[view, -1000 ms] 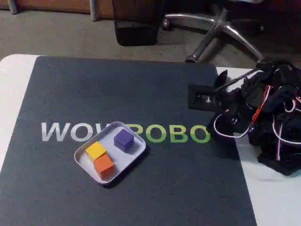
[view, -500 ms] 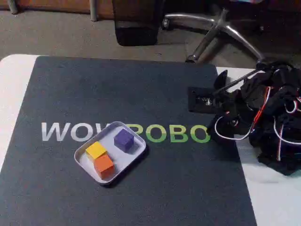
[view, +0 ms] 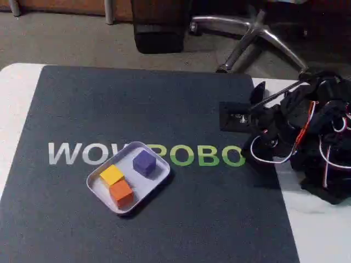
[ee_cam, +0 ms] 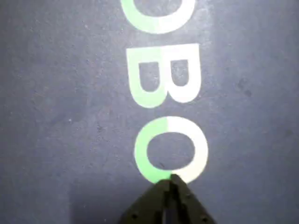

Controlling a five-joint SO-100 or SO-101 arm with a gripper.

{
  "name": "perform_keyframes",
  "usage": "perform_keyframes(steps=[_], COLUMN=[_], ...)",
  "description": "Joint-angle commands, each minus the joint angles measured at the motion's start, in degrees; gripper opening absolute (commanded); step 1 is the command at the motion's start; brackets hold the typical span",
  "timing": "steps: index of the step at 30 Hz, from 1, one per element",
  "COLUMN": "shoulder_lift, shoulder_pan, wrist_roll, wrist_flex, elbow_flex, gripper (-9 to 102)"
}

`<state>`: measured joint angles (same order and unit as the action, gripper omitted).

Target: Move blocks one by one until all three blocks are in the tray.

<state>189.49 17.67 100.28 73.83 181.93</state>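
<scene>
Tray (view: pixel 156 178): pale lavender, rounded, left of mat (view: pixel 164 98) centre; holds 3 cubes — yellow block (view: pixel 112 175), orange block (view: pixel 121 192), purple block (view: pixel 144 162). Gripper (ee_cam: pixel 170 179): pinched closed, empty, near mat's right edge, well apart.

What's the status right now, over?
Fingers shut, holding nothing, over the green lettering. Yellow block, orange block and purple block all in tray. Nothing in the way.

A white table (view: pixel 11 93) carried a dark mat (view: pixel 137 104) with printed letters (view: pixel 71 153) (white, then green). Behind it lay a grey-brown floor (view: pixel 66 38), where a chair base (view: pixel 258 33) of shiny metal stood, beside a dark object (view: pixel 159 33).
</scene>
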Motion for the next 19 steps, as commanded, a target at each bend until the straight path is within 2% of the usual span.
perform_keyframes(steps=[1, 19], shoulder_lift=[0.09, 0.09], shoulder_pan=[0.18, 0.62], wrist_roll=[0.35, 0.35], wrist_flex=[0.00, 0.00], elbow_flex=[-0.26, -0.26], gripper=[-4, -4])
